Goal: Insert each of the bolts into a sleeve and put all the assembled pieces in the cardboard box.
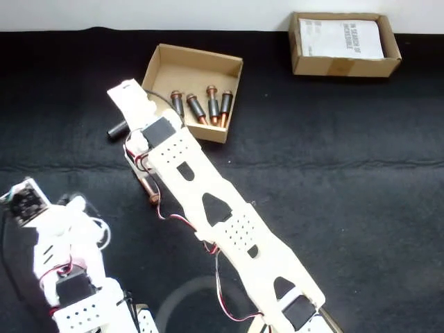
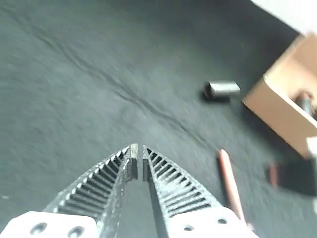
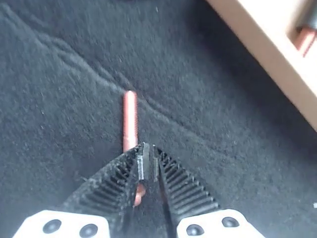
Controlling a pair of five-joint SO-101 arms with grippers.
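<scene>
A copper bolt lies on the black cloth, its head end running under one finger of my right gripper, which is shut just above it with nothing between the jaws. From above, the same bolt lies beside the right arm's wrist. A dark sleeve lies loose left of the cardboard box, which holds several assembled pieces. My left gripper is shut and empty over bare cloth, with the sleeve and the bolt ahead of it.
A second cardboard box with a printed sheet inside stands at the back right. The right arm lies diagonally across the middle of the table. The left arm is at the front left. Folds ripple the cloth.
</scene>
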